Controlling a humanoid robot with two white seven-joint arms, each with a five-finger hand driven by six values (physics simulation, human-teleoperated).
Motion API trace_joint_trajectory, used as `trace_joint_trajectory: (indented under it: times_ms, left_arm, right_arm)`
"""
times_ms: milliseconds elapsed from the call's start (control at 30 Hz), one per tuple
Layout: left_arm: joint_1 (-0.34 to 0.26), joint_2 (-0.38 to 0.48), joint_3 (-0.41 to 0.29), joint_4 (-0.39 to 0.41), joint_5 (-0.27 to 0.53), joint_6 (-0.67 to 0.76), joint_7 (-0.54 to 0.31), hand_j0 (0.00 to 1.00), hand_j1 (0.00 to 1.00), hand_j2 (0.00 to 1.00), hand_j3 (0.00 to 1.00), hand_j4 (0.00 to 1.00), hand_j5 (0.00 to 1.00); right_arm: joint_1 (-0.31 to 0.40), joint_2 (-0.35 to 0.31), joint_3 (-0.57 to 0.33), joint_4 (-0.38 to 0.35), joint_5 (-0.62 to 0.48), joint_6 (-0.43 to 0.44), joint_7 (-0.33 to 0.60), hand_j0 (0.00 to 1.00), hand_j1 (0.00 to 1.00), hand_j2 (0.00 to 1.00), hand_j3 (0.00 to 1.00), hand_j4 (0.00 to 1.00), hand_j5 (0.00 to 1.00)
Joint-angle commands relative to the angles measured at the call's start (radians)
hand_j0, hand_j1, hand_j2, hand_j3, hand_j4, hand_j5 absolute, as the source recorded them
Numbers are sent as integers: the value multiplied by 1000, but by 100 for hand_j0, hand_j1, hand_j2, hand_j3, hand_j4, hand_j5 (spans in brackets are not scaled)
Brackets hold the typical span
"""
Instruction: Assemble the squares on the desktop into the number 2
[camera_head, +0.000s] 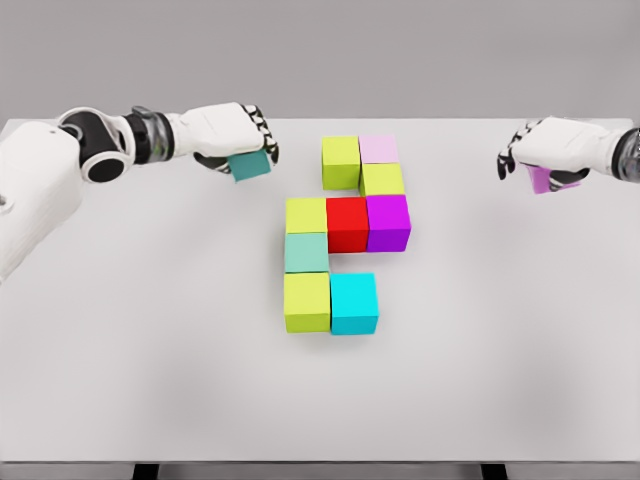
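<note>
Several coloured cubes sit joined in the middle of the white table (150, 350). A lime cube (341, 161) and a pale pink cube (379, 149) form the top row, with another lime cube (383, 180) below the pink one. The middle row is a lime cube (306, 215), a red cube (347, 224) and a purple cube (388, 222). Below come a mint cube (306, 252), then a lime cube (307, 301) beside a cyan cube (354, 303). My left hand (235, 140) is shut on a teal cube (251, 166) at the upper left. My right hand (545, 158) is shut on a violet cube (553, 180) at the upper right.
The table's far edge runs just behind both hands. Its front edge lies along the bottom of the view.
</note>
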Motion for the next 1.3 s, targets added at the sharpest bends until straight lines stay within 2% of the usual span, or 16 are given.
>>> trace_joint_trajectory:
  times_ms: [0, 67, 333, 700, 733, 800, 900, 933, 1000, 1100, 1200, 1267]
  left_arm:
    - [0, -22, 2, 25, 4, 1, -2, 67, 67, 67, 67, 67, 67]
    - [-3, -41, 2, 30, 4, 1, -28, 67, 67, 67, 67, 67, 67]
    - [-12, -85, 3, 53, 4, 1, -46, 67, 67, 67, 67, 67, 67]
    - [-28, -127, 3, 105, 4, 1, -48, 69, 69, 69, 69, 69, 69]
    - [-28, -128, 3, 107, 4, 1, -51, 69, 69, 69, 69, 69, 69]
    - [-28, -137, 5, 114, 4, 1, -58, 69, 69, 69, 69, 69, 69]
    - [-29, -144, 5, 122, 4, 1, -60, 69, 69, 69, 69, 69, 69]
    - [-29, -144, 5, 122, 4, 1, -60, 69, 69, 69, 69, 69, 69]
    - [-29, -148, 5, 128, 3, 1, -60, 70, 70, 70, 70, 70, 70]
    - [-31, -156, 6, 150, 6, 1, -58, 98, 98, 98, 98, 98, 98]
    - [-31, -154, 9, 162, 8, 1, -58, 100, 100, 100, 100, 100, 100]
    - [-31, -154, 11, 162, 9, 1, -58, 100, 100, 100, 100, 100, 100]
  right_arm:
    - [0, -15, -2, -40, -17, 3, -1, 56, 56, 56, 56, 56, 56]
    - [6, -23, -2, -54, -20, 3, -1, 56, 56, 56, 56, 56, 56]
    - [38, -51, -2, -137, -58, 3, -1, 56, 56, 56, 56, 56, 56]
    - [112, -150, -4, -298, -112, 3, -1, 56, 56, 56, 56, 56, 56]
    - [114, -152, -4, -296, -112, 3, -1, 57, 57, 57, 57, 57, 57]
    - [114, -150, -5, -289, -111, 3, -1, 67, 67, 67, 67, 67, 67]
    - [112, -138, -4, -281, -101, 3, -1, 97, 97, 97, 97, 97, 97]
    - [109, -135, -4, -266, -100, 3, -1, 98, 98, 98, 98, 98, 98]
    - [100, -129, -2, -185, -97, 3, -1, 99, 99, 99, 99, 99, 99]
    - [98, -106, 0, -129, -94, 3, -1, 99, 99, 99, 99, 99, 99]
    - [91, -91, 0, -91, -92, 3, -1, 99, 99, 99, 99, 99, 99]
    - [71, -55, 3, -31, -92, 3, -1, 99, 99, 99, 99, 99, 99]
